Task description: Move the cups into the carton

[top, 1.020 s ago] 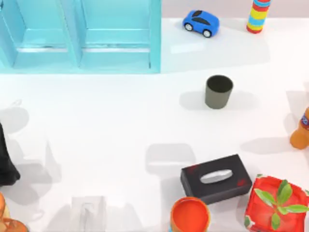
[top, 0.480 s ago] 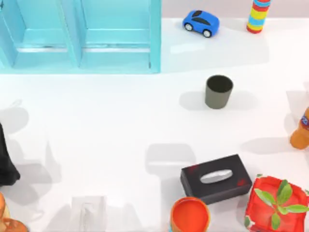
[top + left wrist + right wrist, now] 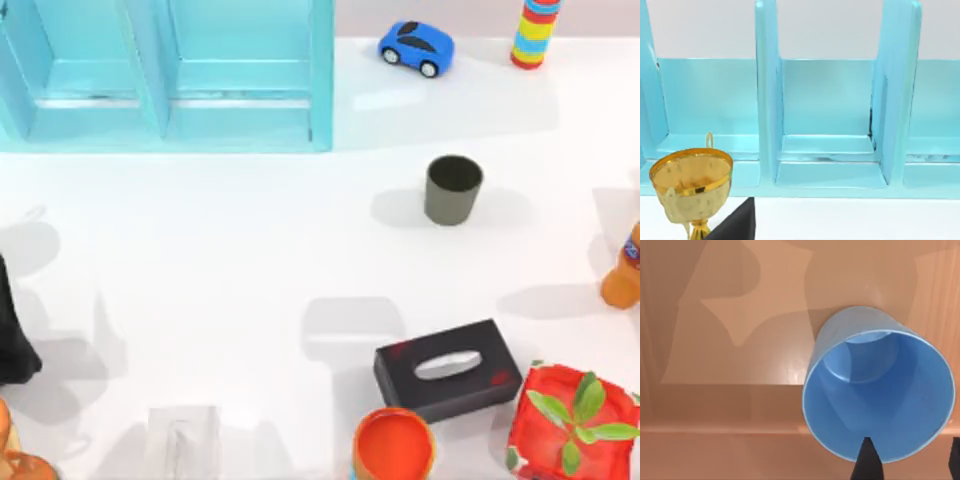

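1. Blue cup point(image 3: 877, 395) stands on a tan floor that looks like the carton point(image 3: 730, 405), so that half seems done.
2. Olive-grey cup point(image 3: 453, 189) waits upright on the table point(image 3: 220, 260), toward its far right.
3. Right gripper's dark fingertips point(image 3: 867, 460) straddle the blue cup's rim, parted, holding nothing.

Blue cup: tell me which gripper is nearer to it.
Right. The right gripper hangs directly over the blue cup, fingertips at its rim. The left arm sits at the table's left edge, facing the turquoise shelf and a gold trophy.
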### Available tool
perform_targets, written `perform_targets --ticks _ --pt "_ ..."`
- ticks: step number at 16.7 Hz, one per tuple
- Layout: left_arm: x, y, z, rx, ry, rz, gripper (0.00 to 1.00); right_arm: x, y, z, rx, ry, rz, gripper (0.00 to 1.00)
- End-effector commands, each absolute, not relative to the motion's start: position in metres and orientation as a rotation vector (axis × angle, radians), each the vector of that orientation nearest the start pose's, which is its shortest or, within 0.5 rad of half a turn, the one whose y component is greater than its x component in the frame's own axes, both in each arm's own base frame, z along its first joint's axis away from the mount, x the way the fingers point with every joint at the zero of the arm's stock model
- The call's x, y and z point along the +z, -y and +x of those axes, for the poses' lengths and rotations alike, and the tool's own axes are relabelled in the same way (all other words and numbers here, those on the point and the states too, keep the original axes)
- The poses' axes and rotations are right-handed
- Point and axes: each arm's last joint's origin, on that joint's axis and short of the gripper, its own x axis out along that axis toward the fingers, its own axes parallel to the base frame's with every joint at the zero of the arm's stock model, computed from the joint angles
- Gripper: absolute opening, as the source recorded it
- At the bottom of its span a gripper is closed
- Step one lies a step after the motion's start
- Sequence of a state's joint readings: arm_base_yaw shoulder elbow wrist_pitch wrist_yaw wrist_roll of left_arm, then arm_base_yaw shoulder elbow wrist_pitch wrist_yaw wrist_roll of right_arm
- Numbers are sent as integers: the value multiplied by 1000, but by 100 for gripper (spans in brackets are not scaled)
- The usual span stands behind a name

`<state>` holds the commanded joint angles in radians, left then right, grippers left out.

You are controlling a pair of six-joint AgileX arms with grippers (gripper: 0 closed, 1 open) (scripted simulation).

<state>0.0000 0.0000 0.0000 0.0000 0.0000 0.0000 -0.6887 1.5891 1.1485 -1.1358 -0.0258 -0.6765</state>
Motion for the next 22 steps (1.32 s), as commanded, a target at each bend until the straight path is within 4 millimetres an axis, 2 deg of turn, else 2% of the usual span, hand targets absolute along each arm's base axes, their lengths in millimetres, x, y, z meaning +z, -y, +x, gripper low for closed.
perform_targets --ticks 5,6,16,18,22 --pt "160 1 106 0 0 0 100 215 174 216 9 -1559 28 98" --pt "160 1 106 0 0 0 100 215 174 216 9 -1559 28 100" --pt "160 1 106 0 0 0 100 218 175 216 10 -1559 30 100" --pt "160 1 106 0 0 0 100 233 177 218 13 -1559 30 100" --pt "160 1 106 0 0 0 100 284 178 220 12 -1559 31 100"
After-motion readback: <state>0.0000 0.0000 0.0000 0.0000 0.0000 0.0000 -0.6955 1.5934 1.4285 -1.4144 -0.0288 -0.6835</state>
